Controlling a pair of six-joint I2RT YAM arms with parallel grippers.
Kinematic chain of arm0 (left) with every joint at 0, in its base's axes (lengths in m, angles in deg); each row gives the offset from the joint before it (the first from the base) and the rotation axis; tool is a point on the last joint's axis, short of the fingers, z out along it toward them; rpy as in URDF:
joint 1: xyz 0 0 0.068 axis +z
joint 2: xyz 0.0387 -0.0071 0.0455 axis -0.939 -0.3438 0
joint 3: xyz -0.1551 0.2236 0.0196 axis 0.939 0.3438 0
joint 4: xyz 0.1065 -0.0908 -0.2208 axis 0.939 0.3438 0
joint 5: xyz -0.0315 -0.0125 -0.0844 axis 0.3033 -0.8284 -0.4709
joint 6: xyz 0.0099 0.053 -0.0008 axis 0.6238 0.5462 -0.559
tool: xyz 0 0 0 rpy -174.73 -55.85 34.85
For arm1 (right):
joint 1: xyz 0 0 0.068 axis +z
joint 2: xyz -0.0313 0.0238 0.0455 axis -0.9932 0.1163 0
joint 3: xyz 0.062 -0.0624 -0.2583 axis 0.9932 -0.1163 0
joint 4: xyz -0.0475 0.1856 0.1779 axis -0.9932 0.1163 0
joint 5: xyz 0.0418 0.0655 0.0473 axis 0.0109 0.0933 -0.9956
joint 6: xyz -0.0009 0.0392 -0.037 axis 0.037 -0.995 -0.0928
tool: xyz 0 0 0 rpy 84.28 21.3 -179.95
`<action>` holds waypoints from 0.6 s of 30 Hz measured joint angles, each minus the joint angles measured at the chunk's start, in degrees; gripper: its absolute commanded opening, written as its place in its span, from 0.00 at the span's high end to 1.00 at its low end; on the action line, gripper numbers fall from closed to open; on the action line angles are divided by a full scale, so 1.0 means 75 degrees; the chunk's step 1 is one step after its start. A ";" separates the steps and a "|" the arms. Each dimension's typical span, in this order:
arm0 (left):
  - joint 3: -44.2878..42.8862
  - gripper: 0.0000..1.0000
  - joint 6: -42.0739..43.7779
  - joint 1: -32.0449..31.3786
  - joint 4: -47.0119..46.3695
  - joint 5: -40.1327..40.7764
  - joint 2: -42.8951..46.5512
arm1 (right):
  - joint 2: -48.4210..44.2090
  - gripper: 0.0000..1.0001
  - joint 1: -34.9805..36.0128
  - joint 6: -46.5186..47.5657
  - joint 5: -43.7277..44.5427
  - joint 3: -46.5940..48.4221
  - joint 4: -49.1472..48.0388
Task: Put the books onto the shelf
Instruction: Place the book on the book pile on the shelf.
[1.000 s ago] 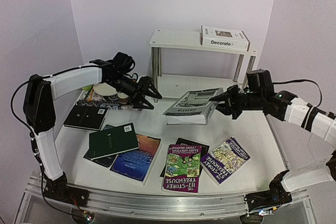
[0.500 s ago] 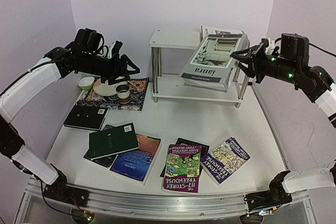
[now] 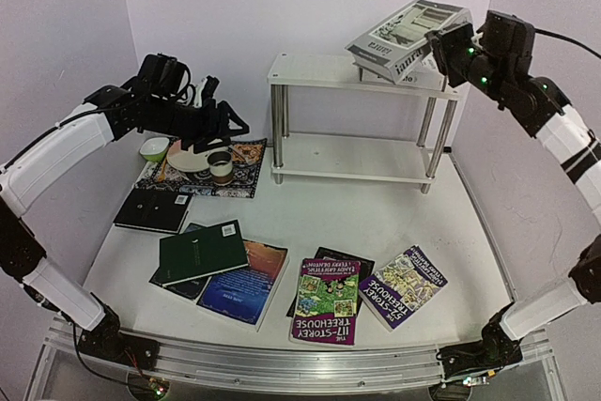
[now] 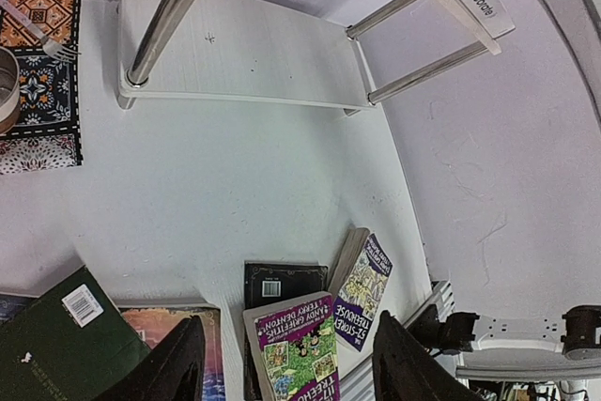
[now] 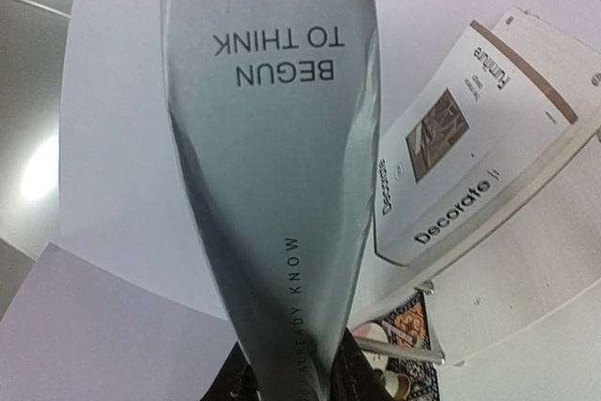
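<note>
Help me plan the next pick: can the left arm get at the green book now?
Probably yes. The left claw is open and empty, and the green book lies uncovered on that arm's side, with nothing standing between them.

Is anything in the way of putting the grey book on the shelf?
Yes: the white Decorate book lies on the right end of the shelf's top board, just below the grey book. The left end is bare.

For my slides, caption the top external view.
Right gripper holds a grey-white book tilted above the white chrome-legged shelf while the left gripper hangs open.
</note>
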 measured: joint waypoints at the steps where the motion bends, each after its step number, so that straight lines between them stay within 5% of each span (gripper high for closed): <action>1: 0.0000 0.39 0.0000 0.0000 -0.0003 0.0000 0.0000 | 0.0192 0.78 0.0000 -0.0035 0.0187 0.0172 -0.0087; 18: -0.0090 0.39 -0.0044 0.0000 -0.0003 -0.0149 -0.0070 | 0.3724 0.77 -0.0003 0.0595 0.3471 0.2614 -0.4252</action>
